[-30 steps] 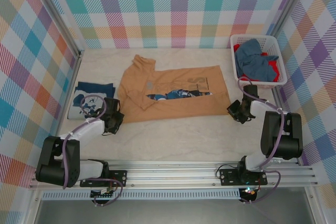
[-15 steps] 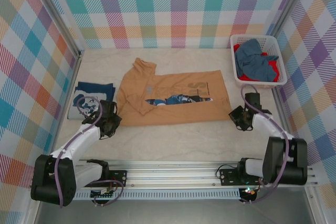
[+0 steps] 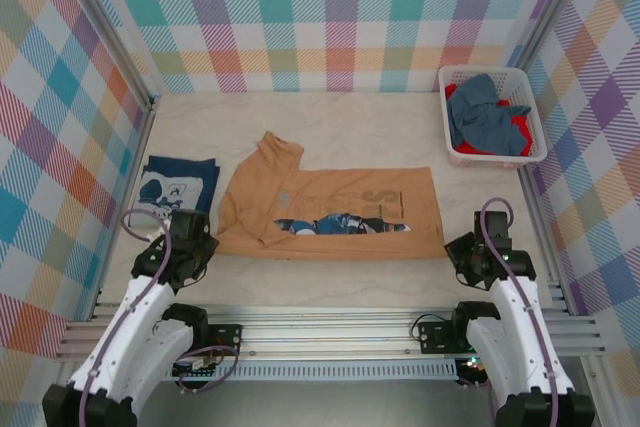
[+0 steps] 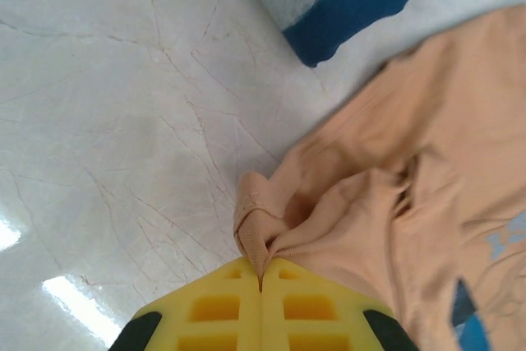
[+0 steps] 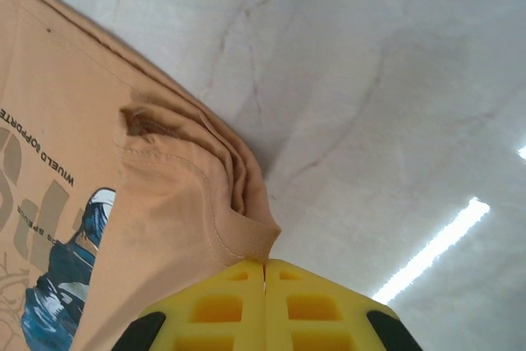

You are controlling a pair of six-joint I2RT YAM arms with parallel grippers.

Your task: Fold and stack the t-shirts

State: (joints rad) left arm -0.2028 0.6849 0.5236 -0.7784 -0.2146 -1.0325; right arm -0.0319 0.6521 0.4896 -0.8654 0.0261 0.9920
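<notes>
Marbled table (image 3: 340, 127), plaid walls (image 3: 340, 17), tan t-shirt (image 3: 345, 192)

tan shirt (image 3: 330, 202), navy shirt (image 3: 178, 185), basket (image 3: 490, 71) on table (image 3: 350, 122)

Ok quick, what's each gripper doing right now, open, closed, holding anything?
Left gripper: closed, pinching an edge of the tan t-shirt.
Right gripper: closed, pinching a corner of the tan t-shirt.

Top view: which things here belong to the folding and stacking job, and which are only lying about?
Job: tan t-shirt, partly folded; navy t-shirt, folded at the left; blue shirt and red shirt, in the basket.
Lying about: white basket; plaid walls.
</notes>
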